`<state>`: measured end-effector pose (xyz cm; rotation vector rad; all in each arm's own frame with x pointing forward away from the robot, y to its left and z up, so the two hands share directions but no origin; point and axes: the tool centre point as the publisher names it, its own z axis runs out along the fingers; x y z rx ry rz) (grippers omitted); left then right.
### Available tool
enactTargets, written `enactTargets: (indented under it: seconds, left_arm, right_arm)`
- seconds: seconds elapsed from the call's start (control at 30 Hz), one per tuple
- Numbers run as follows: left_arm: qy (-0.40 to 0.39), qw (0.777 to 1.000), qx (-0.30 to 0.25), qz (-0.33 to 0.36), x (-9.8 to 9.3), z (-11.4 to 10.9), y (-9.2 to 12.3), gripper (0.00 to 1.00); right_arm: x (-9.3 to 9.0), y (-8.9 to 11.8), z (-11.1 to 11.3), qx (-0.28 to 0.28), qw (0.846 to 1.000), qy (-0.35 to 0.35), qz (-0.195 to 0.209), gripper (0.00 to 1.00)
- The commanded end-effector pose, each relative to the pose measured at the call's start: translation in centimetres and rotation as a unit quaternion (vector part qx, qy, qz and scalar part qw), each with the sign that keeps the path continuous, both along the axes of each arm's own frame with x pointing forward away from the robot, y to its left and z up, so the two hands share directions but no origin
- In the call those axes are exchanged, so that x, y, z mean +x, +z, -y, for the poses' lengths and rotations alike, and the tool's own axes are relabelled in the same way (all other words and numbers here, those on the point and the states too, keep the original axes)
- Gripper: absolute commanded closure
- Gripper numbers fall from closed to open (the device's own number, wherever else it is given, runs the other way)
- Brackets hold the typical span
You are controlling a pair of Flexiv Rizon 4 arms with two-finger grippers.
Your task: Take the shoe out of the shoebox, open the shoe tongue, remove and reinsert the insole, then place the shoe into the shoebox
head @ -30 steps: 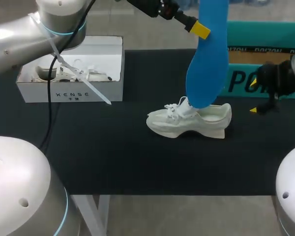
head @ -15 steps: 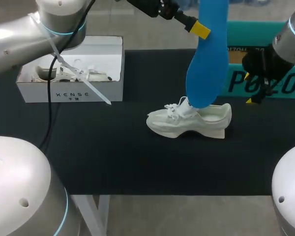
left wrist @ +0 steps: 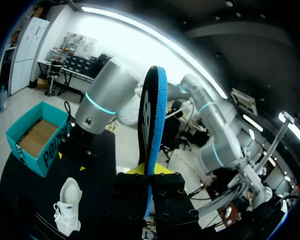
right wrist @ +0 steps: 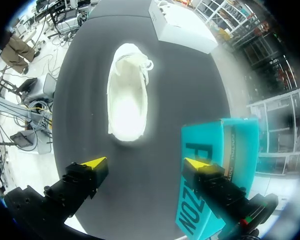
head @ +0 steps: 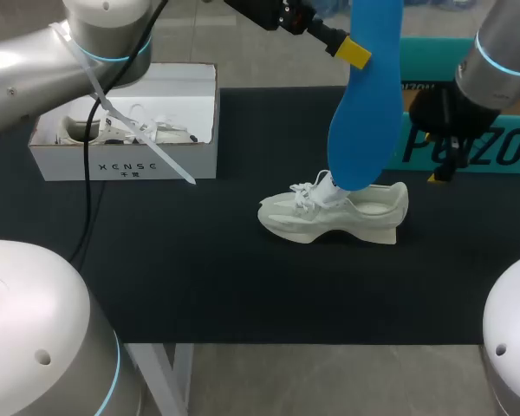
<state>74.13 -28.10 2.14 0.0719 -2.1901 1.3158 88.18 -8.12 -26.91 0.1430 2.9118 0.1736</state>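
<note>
Left gripper (head: 360, 52) is clamped on the middle of the blue insole (head: 364, 113), which hangs upright above the white shoe (head: 338, 212) sitting on its sole mid-table. Right gripper (right wrist: 146, 164) is spread wide with nothing in it, hovering over the mat by the shoe's heel. The insole looks light, thin and floppy, so I'd guess it buckles if pushed. Better to brace the shoe by its firmer heel.
</note>
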Motion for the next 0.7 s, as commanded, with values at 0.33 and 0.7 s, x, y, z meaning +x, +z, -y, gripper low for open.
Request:
enactTargets:
  seconds: [0.33, 0.7]
  left_arm:
    - [-0.004, 1.000, 0.015, 0.003, -3.7, -1.2, 3.5, 1.00]
    - [0.005, 1.000, 0.016, -0.006, -5.2, -1.9, 4.1, 1.00]
  right_arm:
    - [-0.1, 0.1, 0.0, -0.001, 1.000, 0.000, 0.001, 0.00]
    - [-0.1, 0.1, 0.0, -0.001, 1.000, 0.000, 0.001, 0.00]
